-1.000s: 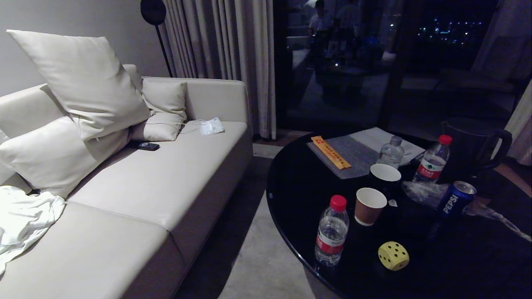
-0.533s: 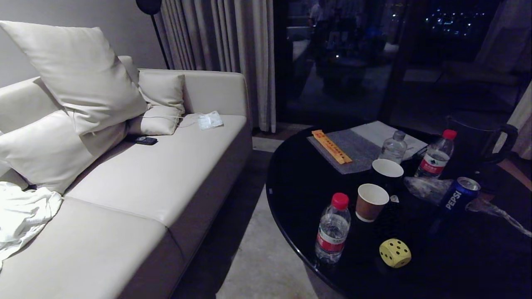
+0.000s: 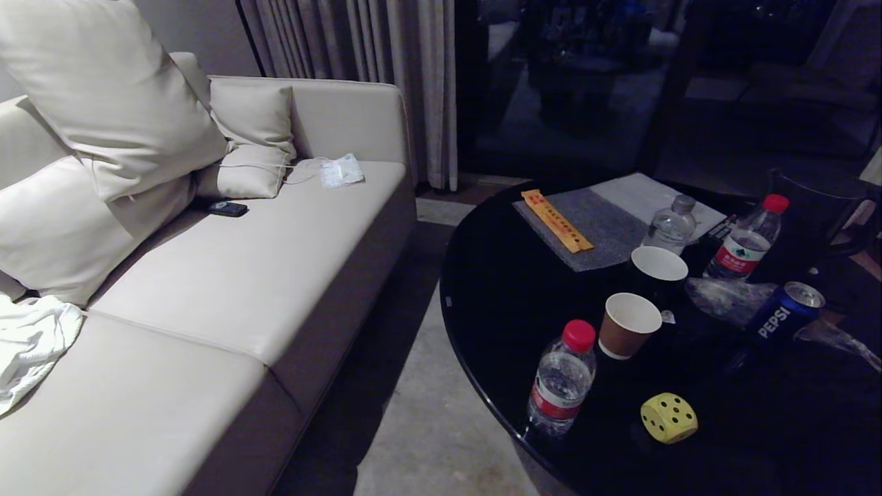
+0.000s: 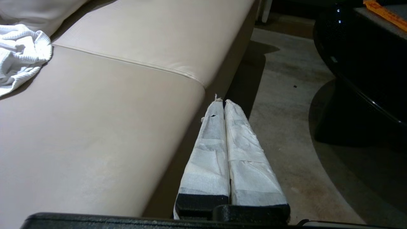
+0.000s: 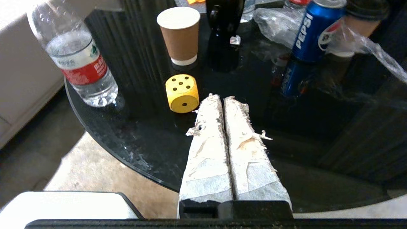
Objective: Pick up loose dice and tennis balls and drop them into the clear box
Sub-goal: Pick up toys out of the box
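Observation:
A yellow die with dark pips rests near the front edge of the round black table. My right gripper hangs over that edge, shut and empty, its tips well above the table. My left gripper is shut and empty too, above the floor strip between the sofa and the table. Neither arm shows in the head view. No tennis balls and no clear box are in view.
On the table stand a red-capped water bottle, a brown paper cup, a dark cup, a Pepsi can, two more bottles, crumpled plastic and a grey mat. A beige sofa with cushions fills the left.
The head view has tilted downward, so sofa and window slid up in the picture. Nothing on the table has moved.

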Tool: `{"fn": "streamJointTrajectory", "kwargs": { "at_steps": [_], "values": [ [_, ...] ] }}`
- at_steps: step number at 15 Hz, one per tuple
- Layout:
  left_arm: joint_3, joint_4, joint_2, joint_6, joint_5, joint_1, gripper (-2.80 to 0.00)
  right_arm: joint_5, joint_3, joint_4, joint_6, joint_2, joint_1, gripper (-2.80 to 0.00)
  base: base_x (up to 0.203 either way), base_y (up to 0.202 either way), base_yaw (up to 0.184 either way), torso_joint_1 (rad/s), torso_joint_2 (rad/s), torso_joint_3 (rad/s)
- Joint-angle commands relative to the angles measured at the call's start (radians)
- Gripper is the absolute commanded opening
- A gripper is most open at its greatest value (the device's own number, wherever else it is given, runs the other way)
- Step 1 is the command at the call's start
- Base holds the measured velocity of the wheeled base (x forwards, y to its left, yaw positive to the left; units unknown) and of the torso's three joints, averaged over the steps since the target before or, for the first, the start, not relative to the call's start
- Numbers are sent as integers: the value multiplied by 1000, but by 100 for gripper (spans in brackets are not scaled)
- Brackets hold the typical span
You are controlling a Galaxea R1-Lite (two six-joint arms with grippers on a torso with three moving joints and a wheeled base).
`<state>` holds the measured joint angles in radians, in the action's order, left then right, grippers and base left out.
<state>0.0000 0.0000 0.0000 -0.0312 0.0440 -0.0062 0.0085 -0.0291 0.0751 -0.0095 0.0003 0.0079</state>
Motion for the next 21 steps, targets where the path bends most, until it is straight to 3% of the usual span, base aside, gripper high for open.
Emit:
{"fn": "streamJointTrajectory", "kwargs": {
  "at_steps": [1,5,11,21],
  "values": [
    [2,0,2,-9,4,0,-280,4,-3,8,-6,1,0,-280,0,0,0,9,7,-35],
    [2,0,2,-10,4,0,-280,9,-124,32,-46,73,-3,-280,0,0,0,1,1,-19],
    [2,0,2,-10,4,0,-280,94,-382,124,-49,612,2,-280,0,0,0,0,0,0],
    [2,0,2,-10,4,0,-280,134,-704,113,-4,1445,146,-280,0,0,0,0,0,0]
  ]
}}
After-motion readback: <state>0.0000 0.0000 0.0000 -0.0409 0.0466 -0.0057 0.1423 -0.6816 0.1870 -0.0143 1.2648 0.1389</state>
